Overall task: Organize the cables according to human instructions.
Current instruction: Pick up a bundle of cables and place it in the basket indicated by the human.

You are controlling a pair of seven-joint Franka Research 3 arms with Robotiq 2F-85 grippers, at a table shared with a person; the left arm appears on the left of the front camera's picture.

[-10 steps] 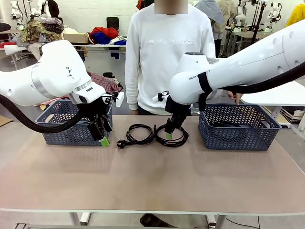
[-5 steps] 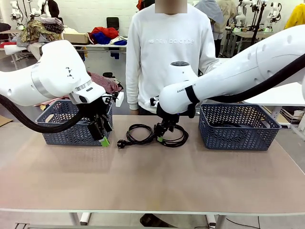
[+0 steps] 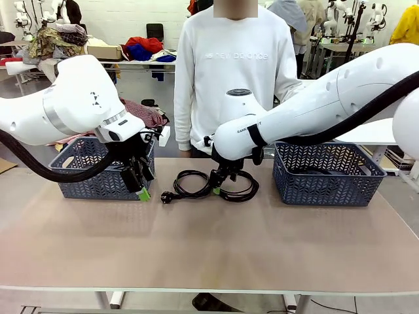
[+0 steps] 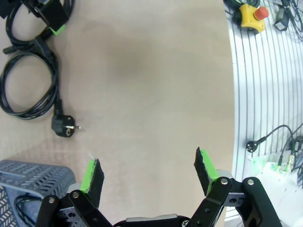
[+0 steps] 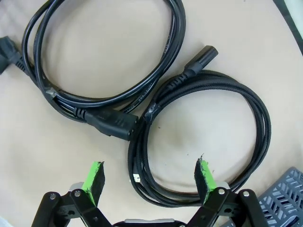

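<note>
Fingers are standing open on both left gripper point(image 4: 147, 161) and right gripper point(image 5: 149, 165). Centring one side of the braided cable point(image 5: 136, 158) between the right pair is looking wisest

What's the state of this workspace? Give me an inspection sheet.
Surface: beige table, bare in front.
Job's things: smooth coil and braided coil side by side mid-table; another cord in the right basket.
Clutter: nothing seen.
End effectors: left end effector open, over bare table beside the left basket; right end effector open, above the braided coil.
Cables: black hoses trail from both arms.
Surroundings: person in white top at the far side; clothes heaped behind.
</note>
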